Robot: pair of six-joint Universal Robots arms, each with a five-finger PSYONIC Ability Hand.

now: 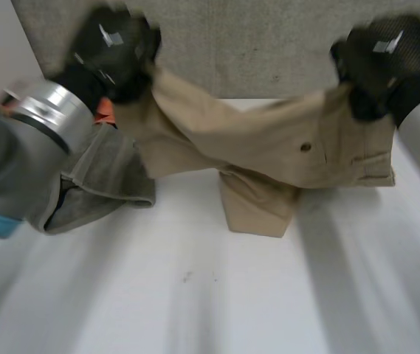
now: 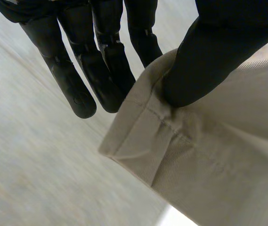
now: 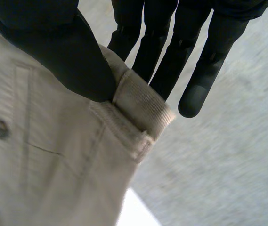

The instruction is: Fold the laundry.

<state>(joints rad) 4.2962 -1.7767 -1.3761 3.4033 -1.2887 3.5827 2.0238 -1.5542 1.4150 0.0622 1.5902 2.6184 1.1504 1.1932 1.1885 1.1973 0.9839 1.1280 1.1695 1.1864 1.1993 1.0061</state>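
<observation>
Tan trousers [image 1: 269, 151] hang stretched between my two hands above the white table [image 1: 195, 295], their lower part still resting on it. My left hand [image 1: 114, 48] pinches one waistband corner [image 2: 143, 141] between thumb [image 2: 204, 61] and fingers [image 2: 101, 80]. Over at the other side, my right hand [image 1: 383, 59] pinches the opposite waistband corner [image 3: 141, 106], thumb [image 3: 68, 56] pressed on the cloth against the fingers [image 3: 157, 56]. A button [image 3: 1, 128] and a back pocket show near the right hand.
A grey-green folded cloth [image 1: 95, 184] lies on the table under my left arm, with something orange [image 1: 105, 110] behind it. A grey concrete wall stands beyond the table's far edge.
</observation>
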